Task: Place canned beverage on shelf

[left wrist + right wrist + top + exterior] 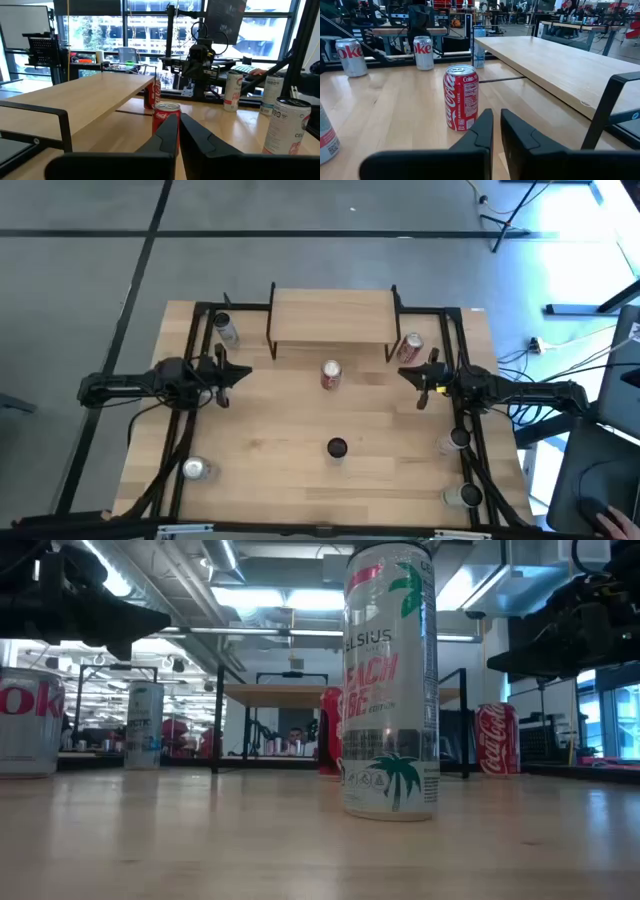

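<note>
While both grippers are hovering closed and empty, left gripper (pixel 240 373) near the worktop's left edge and right gripper (pixel 408 376) near its right, a red can (pixel 331 374) is standing just in front of the shelf (pixel 333 316). Nothing is sitting on the shelf at the far edge

Grey floor (pixel 300 210) crossed by dark seam lines around the wooden table (pixel 300 480), brightly lit toward one corner. Cables (pixel 560 350) trailing over the floor beside a black stand leg (pixel 585 307). Overhead in the low view, exposed pipes (pixel 190 570) and long ceiling lights (pixel 290 598). Tall windows (pixel 145 30) with dark frames looking onto a building outside; a whiteboard (pixel 20 35) near them. Farther workbenches (pixel 405 30) cluttered with equipment
</note>
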